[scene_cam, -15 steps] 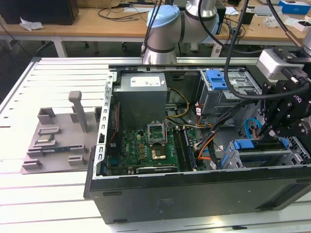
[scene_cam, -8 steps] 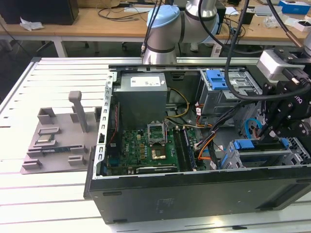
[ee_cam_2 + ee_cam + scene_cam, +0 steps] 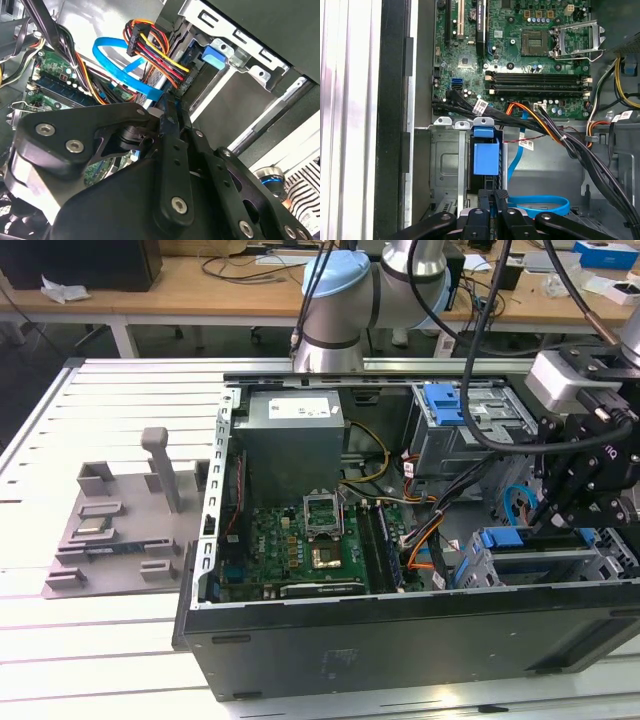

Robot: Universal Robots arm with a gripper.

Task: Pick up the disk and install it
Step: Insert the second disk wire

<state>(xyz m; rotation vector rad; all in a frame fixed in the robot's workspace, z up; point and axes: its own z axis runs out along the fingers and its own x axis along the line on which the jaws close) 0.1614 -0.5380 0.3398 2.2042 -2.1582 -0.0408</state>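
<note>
Black linkages of the gripper (image 3: 560, 512) hang over the drive cage at the exterior view's right, inside the open computer case (image 3: 400, 635). The disk (image 3: 545, 558) sits in that cage, its blue carrier edge showing just below the fingers. In the first wrist view, the gripper (image 3: 493, 196) has its jaws nearly closed, most likely on something thin, beside the disk (image 3: 485, 159) slotted in its bay. In the second wrist view, the nearly closed fingers (image 3: 171, 125) point toward a bundle of cables (image 3: 152, 55).
</note>
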